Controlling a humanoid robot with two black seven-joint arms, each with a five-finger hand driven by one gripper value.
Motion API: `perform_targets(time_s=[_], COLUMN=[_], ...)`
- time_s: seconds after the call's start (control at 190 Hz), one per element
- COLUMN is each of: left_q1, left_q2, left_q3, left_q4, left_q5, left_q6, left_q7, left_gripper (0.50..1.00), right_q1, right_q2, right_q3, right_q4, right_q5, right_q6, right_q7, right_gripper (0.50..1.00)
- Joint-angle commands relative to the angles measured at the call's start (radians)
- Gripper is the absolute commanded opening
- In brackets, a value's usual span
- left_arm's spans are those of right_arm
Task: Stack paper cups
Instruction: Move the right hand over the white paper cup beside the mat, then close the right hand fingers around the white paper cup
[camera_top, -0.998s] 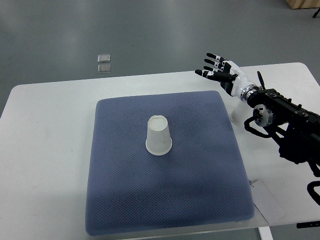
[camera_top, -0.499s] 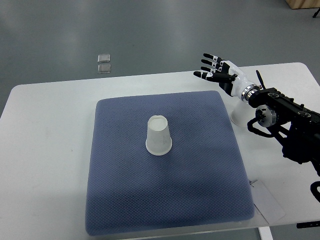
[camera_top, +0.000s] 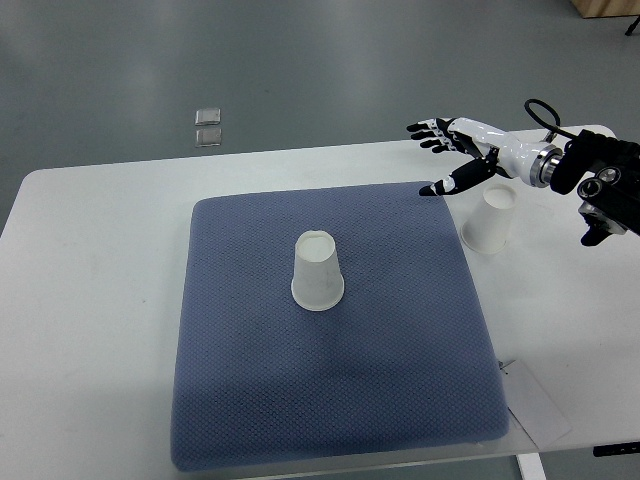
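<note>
Right hand (camera_top: 462, 153): white shell over palm and back, black fingers (camera_top: 428, 128) with white segments at the joints. Silver ring at the wrist (camera_top: 541, 166). Forearm (camera_top: 603, 180) black, blocky, with round metal fittings on its side. Black cable (camera_top: 546, 112) loops up above the wrist.

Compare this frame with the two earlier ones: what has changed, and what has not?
The right hand and forearm swung back toward the right edge, uncovering the paper cup standing off the mat. Fingers open, holding nothing. The upside-down cup on the blue mat has not moved.
</note>
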Motion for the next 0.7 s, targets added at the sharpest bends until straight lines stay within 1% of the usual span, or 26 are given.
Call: perform_targets(time_s=[0.0, 0.126, 0.236, 0.389, 0.499, 0.588, 0.694], left_q1=[0.000, 0.000, 0.000, 0.000, 0.000, 0.000, 0.000], left_q2=[0.000, 0.000, 0.000, 0.000, 0.000, 0.000, 0.000], left_q3=[0.000, 0.000, 0.000, 0.000, 0.000, 0.000, 0.000], left_q4=[0.000, 0.000, 0.000, 0.000, 0.000, 0.000, 0.000], left_q5=[0.000, 0.000, 0.000, 0.000, 0.000, 0.000, 0.000], left_q6=[0.000, 0.000, 0.000, 0.000, 0.000, 0.000, 0.000], left_q7=[0.001, 0.001, 0.001, 0.001, -0.001, -0.001, 0.001], left_gripper=[1.000, 1.000, 1.000, 1.000, 1.000, 1.000, 1.000], right_q1=[0.034, 0.072, 0.078, 0.080, 0.084, 0.098, 0.100], right_q2=[-0.047, -0.082, -0.102, -0.103, -0.091, -0.080, -0.059], right_q3=[-0.057, -0.128, -0.169, -0.204, -0.244, -0.286, -0.304], right_q4=[0.020, 0.020, 0.020, 0.002, -0.041, -0.072, -0.107], right_q5=[-0.127, -0.297, -0.376, -0.411, -0.457, -0.468, -0.469], right_q6=[0.013, 0.013, 0.002, -0.007, -0.050, -0.101, -0.122], right_q7=[0.010, 0.047, 0.050, 0.050, 0.050, 0.050, 0.050], right_gripper=[0.915, 0.915, 0.915, 0.913, 0.911, 0.909, 0.905])
